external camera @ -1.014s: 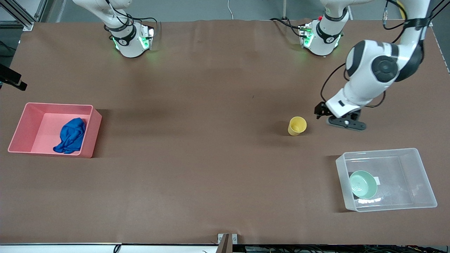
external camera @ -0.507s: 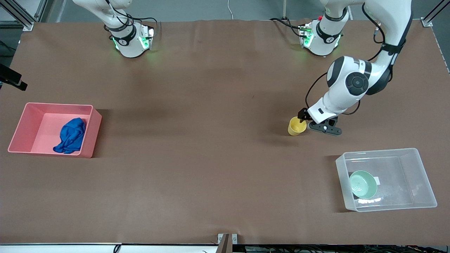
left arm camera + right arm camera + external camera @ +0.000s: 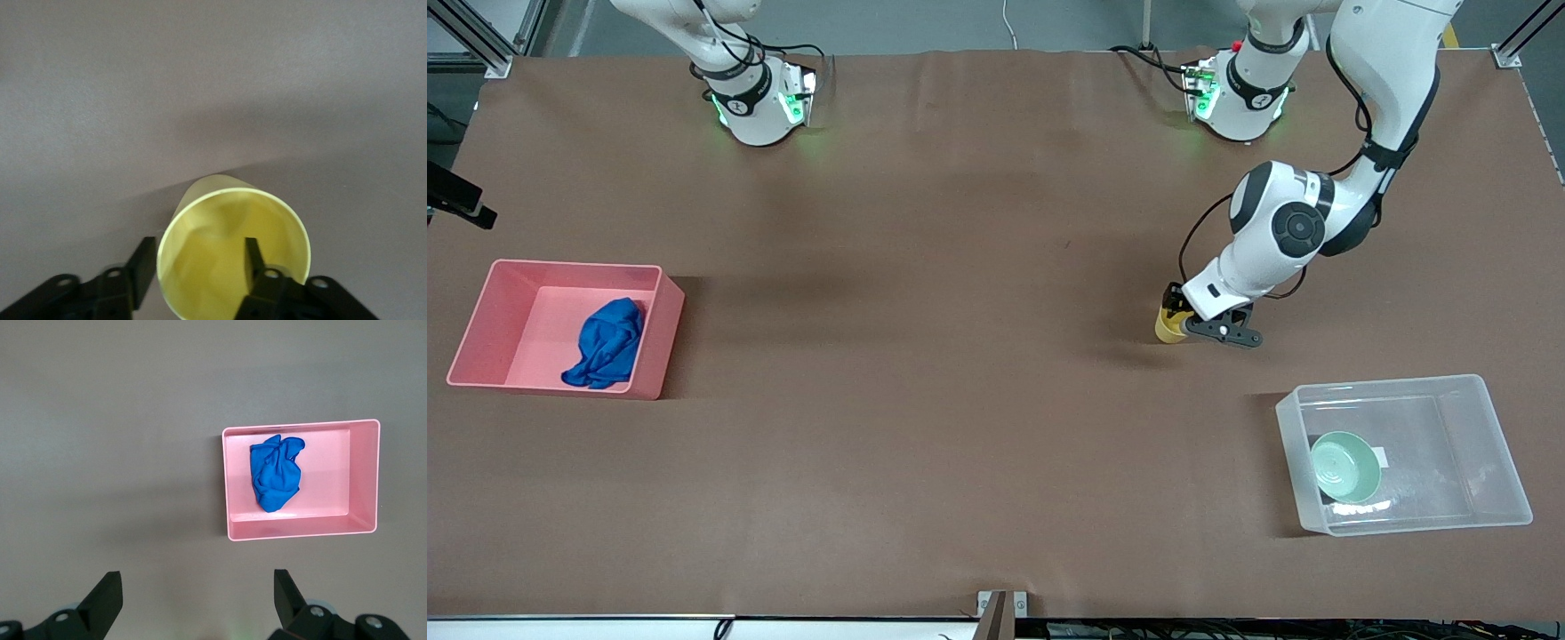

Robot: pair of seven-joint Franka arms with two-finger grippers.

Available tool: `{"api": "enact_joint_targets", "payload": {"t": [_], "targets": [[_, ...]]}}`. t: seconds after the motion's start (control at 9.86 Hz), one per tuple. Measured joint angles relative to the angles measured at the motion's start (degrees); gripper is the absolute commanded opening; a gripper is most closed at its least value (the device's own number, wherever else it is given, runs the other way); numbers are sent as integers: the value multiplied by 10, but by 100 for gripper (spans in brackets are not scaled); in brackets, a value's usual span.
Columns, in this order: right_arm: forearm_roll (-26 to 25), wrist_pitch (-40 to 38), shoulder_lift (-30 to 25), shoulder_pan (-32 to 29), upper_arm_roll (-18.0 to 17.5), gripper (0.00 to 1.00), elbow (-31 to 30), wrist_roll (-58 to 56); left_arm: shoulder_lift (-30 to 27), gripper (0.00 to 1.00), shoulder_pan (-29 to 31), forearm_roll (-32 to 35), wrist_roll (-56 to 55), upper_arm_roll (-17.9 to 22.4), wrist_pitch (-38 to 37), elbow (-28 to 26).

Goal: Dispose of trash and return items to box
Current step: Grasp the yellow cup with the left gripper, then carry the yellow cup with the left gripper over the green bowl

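Observation:
The yellow cup (image 3: 1164,328) stands on the brown table, mostly covered by my left gripper (image 3: 1183,320). In the left wrist view my left gripper (image 3: 198,250) is open and straddles the rim of the cup (image 3: 220,220), with one finger inside it and the other outside its wall. The mint-green bowl (image 3: 1345,466) lies in the clear box (image 3: 1489,444) near the left arm's end. The blue rag (image 3: 605,342) lies in the pink bin (image 3: 656,342). My right gripper (image 3: 197,593) is open and empty, high over the table, looking down on the rag (image 3: 275,472).
The pink bin (image 3: 297,528) stands at the right arm's end of the table. The clear box is nearer to the front camera than the cup. Both arm bases (image 3: 760,98) stand along the table's back edge.
My left gripper has moved toward the right arm's end and come down onto the yellow cup, one finger going inside it. The cup, bowl and rag have not moved.

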State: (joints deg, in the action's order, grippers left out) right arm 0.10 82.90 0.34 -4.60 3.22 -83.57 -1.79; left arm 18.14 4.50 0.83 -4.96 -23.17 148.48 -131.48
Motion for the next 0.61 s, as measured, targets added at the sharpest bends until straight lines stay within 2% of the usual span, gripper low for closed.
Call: {"api": "enact_joint_targets", "payload": {"t": [0.1,0.61], "targets": [[0,0,0,0,0,100,0,0,2,1,0,1,0,0,1,0],[0,-5,0,0,-1,100,0,0,2,0,5,29,0,1,3,7]]}}
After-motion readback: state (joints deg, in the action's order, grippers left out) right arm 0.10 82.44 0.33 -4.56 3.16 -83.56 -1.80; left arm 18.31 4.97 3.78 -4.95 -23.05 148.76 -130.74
